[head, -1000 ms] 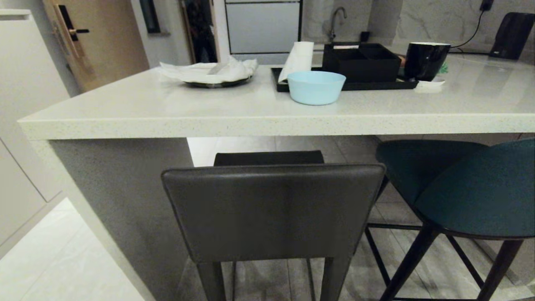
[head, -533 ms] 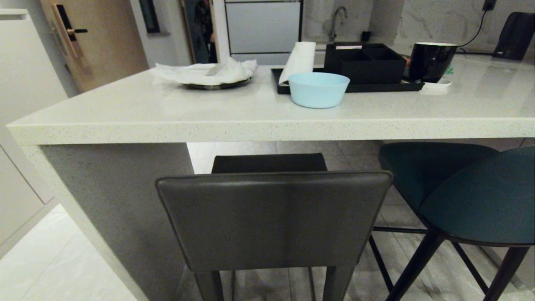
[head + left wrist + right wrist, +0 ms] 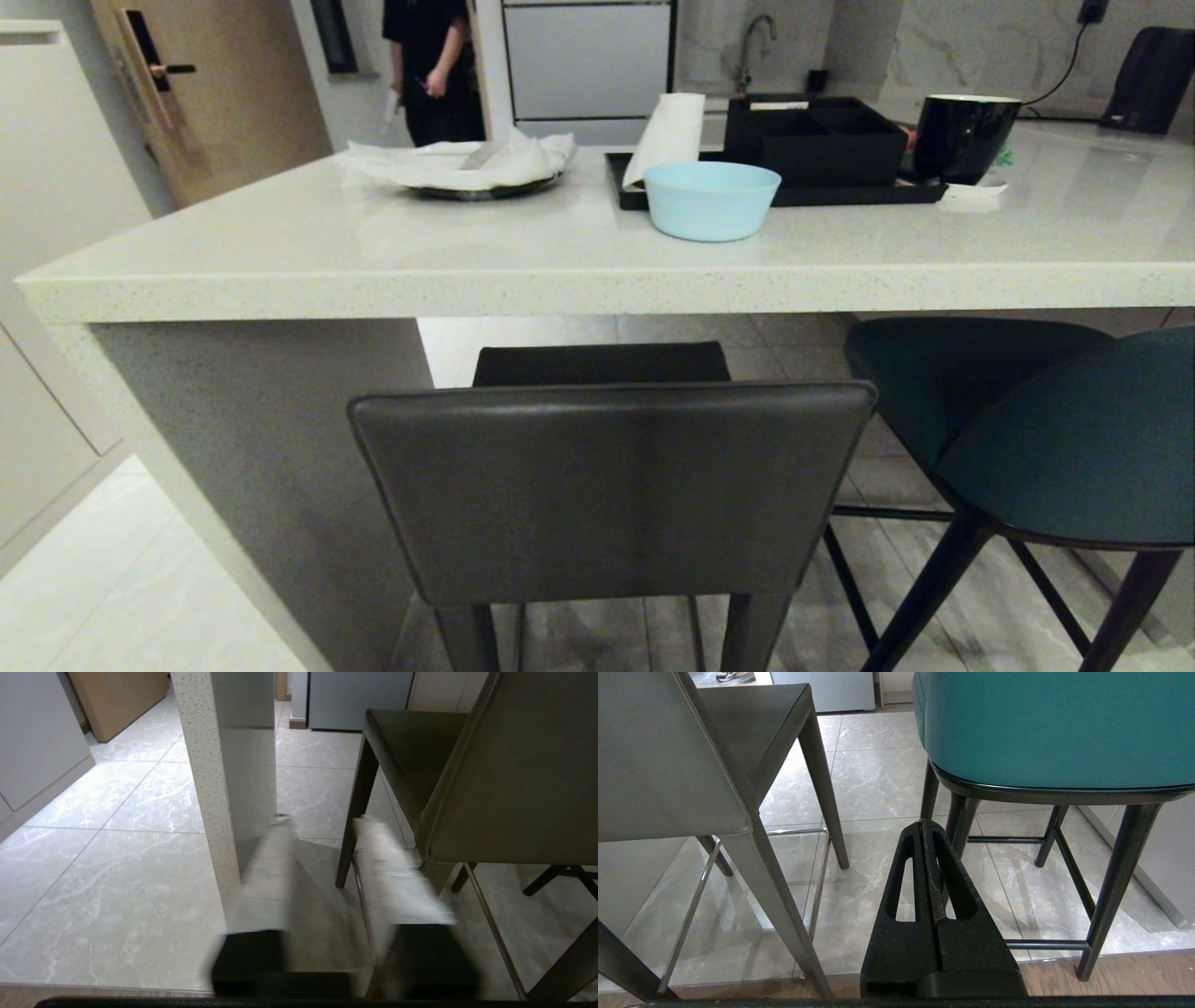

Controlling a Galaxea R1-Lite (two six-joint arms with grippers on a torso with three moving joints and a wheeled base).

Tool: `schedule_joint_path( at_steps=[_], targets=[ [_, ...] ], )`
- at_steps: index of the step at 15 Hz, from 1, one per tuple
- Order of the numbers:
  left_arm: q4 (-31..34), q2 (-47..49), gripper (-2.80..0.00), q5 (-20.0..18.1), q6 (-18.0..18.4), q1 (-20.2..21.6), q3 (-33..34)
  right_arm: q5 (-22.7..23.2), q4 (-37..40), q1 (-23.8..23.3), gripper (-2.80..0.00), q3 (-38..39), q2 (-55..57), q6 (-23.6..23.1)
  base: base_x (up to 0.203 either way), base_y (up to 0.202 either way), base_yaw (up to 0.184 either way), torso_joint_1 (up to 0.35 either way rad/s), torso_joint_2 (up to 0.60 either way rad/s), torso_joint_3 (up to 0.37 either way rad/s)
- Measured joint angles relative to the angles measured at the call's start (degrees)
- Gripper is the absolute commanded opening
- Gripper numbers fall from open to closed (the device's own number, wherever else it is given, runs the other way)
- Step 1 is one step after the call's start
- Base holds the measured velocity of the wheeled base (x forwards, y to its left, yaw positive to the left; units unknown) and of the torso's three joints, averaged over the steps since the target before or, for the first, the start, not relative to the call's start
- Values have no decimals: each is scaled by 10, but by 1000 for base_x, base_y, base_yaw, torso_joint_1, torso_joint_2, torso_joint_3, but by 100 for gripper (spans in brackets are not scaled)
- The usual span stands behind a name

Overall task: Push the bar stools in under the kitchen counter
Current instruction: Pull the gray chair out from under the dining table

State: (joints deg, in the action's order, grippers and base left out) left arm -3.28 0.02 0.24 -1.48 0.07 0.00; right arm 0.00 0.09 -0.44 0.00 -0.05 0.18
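The dark grey stool (image 3: 607,485) is seen close ahead, its seat only partly under the kitchen counter (image 3: 560,271); the teal stool (image 3: 1055,429) stands beside it. A square, level push on the back is judged best. The left gripper (image 3: 322,826) is seen parted, holding nothing; the right gripper (image 3: 922,828) is pressed together, empty.

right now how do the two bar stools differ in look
The dark grey stool has a flat, boxy square back; the teal stool has a curved shell back. The grey one stands on tapered grey legs with a chrome footrest, the teal one on thin black legs with black rungs. Both stand at the kitchen counter, backs still outside its edge.
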Motion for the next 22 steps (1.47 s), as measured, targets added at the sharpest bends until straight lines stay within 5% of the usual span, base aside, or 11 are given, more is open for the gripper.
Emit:
schedule_joint_path(
  at_steps=[5, 6, 22],
  targets=[
    [0, 0, 0, 0, 0, 0, 0, 0, 0, 0, -280, 0, 0, 0, 0, 0, 0, 0, 0, 0],
    [0, 0, 0, 0, 0, 0, 0, 0, 0, 0, 0, 0, 0, 0, 0, 0, 0, 0, 0, 0],
    [-1, 0, 0, -2, 7, 0, 0, 1, 0, 0, 0, 0, 0, -4, 0, 0, 0, 0, 0, 0]
  ],
)
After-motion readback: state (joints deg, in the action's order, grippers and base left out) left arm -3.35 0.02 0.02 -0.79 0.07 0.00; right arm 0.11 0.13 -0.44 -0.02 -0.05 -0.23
